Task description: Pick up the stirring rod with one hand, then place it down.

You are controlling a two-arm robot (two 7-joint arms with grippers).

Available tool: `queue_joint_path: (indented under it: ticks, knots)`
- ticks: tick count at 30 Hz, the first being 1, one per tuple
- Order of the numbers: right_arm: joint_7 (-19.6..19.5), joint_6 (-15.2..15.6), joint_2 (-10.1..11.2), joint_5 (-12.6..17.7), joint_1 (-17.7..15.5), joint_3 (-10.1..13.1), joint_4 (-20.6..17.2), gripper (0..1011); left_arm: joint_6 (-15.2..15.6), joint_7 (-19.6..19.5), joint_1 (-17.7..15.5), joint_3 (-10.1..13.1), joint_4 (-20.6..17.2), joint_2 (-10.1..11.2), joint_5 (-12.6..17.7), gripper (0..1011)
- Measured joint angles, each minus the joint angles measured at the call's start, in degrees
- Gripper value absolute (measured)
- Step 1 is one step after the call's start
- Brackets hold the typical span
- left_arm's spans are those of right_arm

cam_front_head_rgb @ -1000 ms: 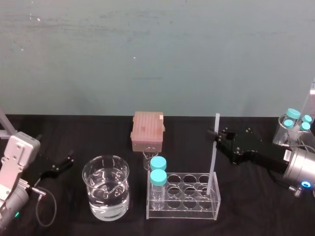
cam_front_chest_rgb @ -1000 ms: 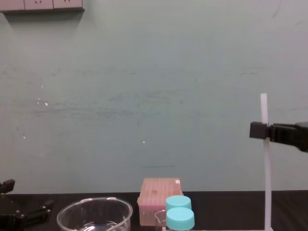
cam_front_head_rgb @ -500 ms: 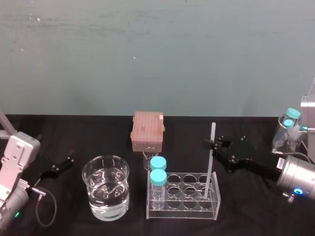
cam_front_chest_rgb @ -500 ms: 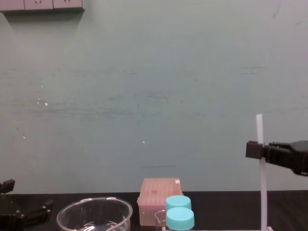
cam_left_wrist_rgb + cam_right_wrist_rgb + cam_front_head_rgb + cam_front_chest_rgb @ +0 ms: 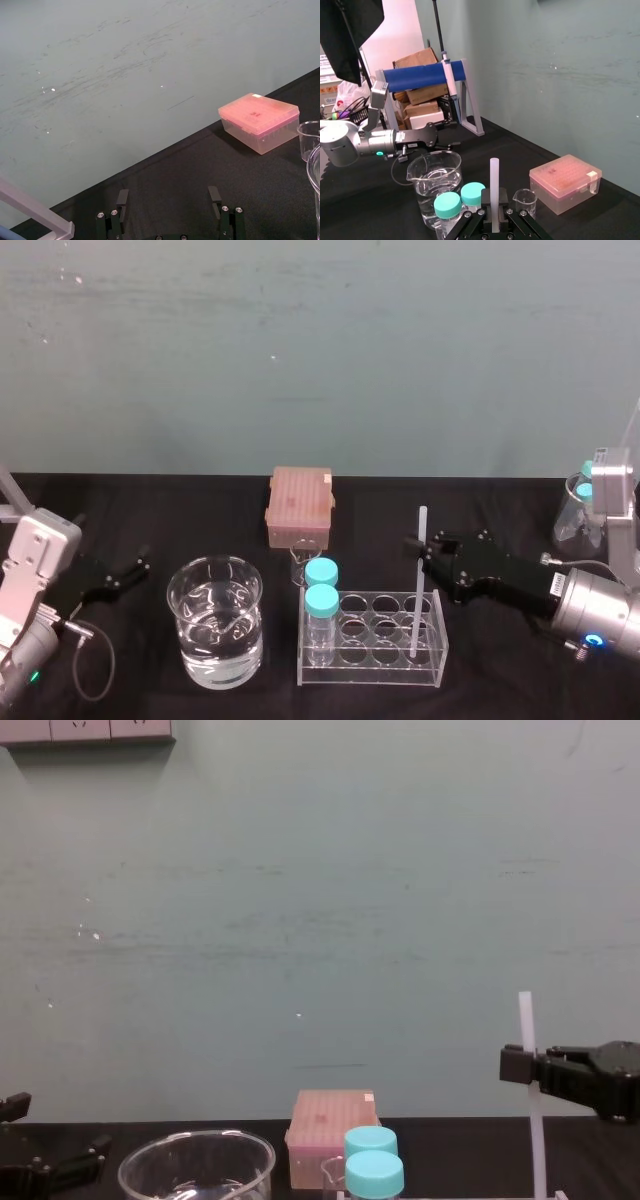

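Note:
The stirring rod (image 5: pixel 417 590) is a thin white stick standing nearly upright, its lower end inside a right-hand cell of the clear tube rack (image 5: pixel 372 645). My right gripper (image 5: pixel 420 548) reaches in from the right and is shut on the rod's upper part, with a short length of rod sticking out above the fingers. In the chest view the rod (image 5: pixel 533 1140) rises past the right gripper (image 5: pixel 516 1065). The right wrist view has the rod (image 5: pixel 494 175) clamped between the jaws. My left gripper (image 5: pixel 125 575) rests open at the far left, with nothing between its fingers (image 5: pixel 122 197).
A water-filled beaker (image 5: pixel 215 630) stands left of the rack. Two teal-capped bottles (image 5: pixel 321 588) sit in the rack's left column, and a small glass beaker (image 5: pixel 303 562) is behind them. A pink box (image 5: pixel 300 505) lies at the back. Capped bottles (image 5: pixel 582 502) stand far right.
My right gripper has come down and slightly leftward with the rod in its grip, so the rod's lower end sits deeper in the rack. The left arm has not moved.

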Motion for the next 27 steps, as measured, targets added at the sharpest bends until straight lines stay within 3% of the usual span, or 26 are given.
queue_joint_path:
  ticks: [27]
  knots:
    - [-0.1, -0.1, -0.7, -1.5, -0.1, -0.1, 1.1, 72, 0.0, 0.0, 0.0, 0.0, 0.0, 0.0, 0.0, 1005]
